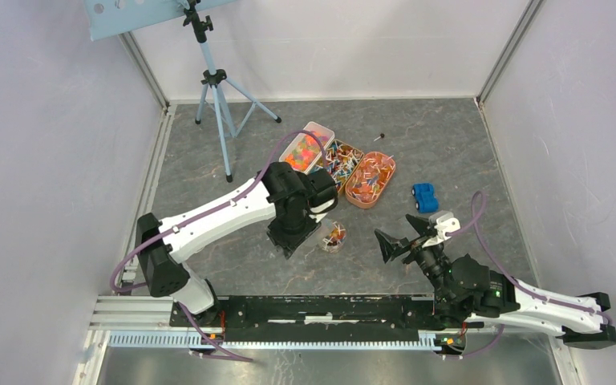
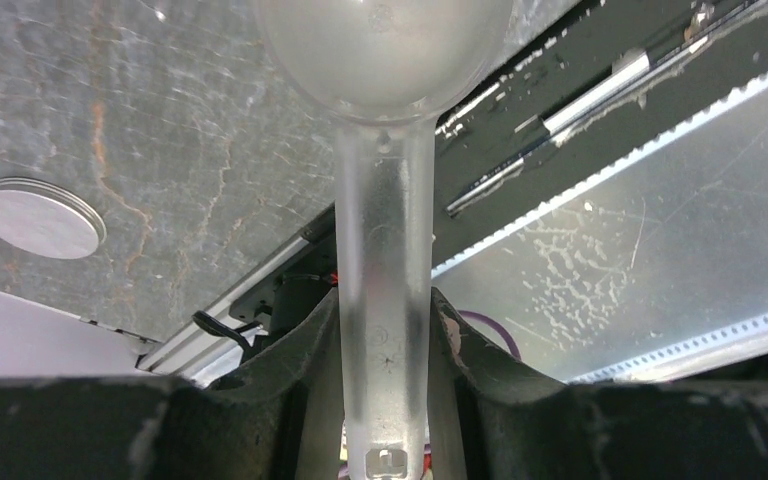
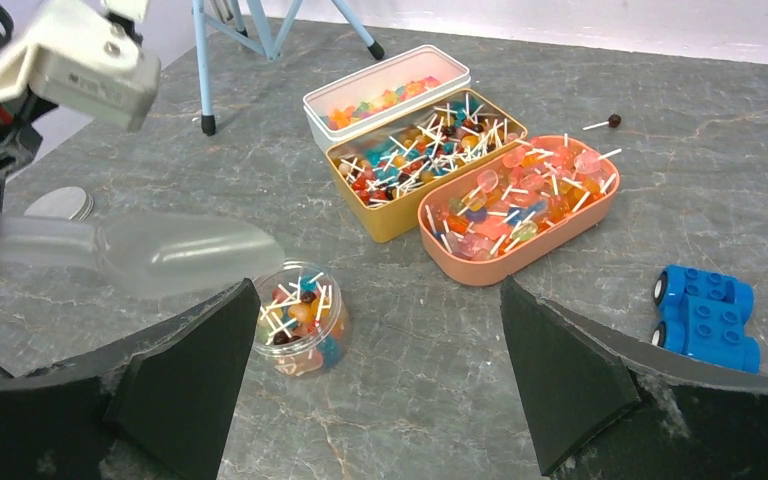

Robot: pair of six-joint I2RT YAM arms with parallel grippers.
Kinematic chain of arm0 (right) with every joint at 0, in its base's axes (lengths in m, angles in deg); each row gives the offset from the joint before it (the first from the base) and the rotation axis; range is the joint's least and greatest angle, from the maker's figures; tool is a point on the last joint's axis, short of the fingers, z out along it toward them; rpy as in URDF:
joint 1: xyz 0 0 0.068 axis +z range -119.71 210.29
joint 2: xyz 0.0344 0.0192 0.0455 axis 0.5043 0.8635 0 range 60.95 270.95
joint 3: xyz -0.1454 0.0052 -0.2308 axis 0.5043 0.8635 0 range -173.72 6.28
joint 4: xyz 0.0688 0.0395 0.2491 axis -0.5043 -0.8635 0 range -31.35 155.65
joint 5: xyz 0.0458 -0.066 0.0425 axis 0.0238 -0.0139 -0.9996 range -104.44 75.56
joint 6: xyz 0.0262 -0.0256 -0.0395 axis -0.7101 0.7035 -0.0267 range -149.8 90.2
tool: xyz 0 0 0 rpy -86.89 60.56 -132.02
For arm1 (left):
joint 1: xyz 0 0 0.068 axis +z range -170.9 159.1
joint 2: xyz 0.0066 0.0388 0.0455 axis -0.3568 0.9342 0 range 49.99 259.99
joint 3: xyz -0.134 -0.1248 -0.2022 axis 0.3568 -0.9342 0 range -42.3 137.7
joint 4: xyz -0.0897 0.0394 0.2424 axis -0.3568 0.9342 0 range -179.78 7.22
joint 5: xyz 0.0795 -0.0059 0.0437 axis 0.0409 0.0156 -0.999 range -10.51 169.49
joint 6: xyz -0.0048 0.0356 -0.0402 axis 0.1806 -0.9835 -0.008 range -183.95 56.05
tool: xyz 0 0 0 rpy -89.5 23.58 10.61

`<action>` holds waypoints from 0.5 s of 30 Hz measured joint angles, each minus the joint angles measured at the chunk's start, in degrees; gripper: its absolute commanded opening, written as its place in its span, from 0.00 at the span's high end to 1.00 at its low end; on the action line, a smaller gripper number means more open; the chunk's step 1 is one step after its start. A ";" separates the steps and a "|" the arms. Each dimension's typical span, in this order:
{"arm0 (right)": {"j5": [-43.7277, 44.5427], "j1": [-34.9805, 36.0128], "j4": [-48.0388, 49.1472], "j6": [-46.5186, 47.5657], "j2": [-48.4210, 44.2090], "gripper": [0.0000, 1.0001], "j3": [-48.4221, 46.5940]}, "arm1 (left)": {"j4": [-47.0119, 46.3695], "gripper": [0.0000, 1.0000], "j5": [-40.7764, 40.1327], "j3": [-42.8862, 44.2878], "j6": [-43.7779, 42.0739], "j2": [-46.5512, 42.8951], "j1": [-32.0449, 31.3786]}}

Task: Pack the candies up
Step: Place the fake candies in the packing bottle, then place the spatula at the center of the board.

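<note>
We find the candies point(image 3: 415, 150) heaped in three trays point(image 3: 520, 262) on the tabletop point(image 3: 410, 400), with more in a small clear jar point(image 3: 300, 318); they look light, hard and apt to roll, so we judge scooping surer than pinching; their white sticks point every way, sharing no axis; the left tool point(image 2: 384, 330) pinches a translucent scoop point(image 2: 384, 240) by its handle, bowl near the jar; the right tool point(image 3: 379, 290) stands spread, holding nothing.
</note>
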 measured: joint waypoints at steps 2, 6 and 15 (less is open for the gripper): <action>0.15 0.00 -0.28 -0.09 0.00 0.02 0.17 | -0.24 0.98 -1.86 1.03 0.52 0.00 0.00; 0.31 0.00 -0.35 -0.15 -0.07 0.02 0.17 | -1.73 0.98 -6.75 2.67 0.61 -0.20 0.74; 1.31 0.00 -0.35 -0.24 -1.11 0.02 0.17 | -17.29 0.98 -9.53 -1.22 1.75 -10.80 20.52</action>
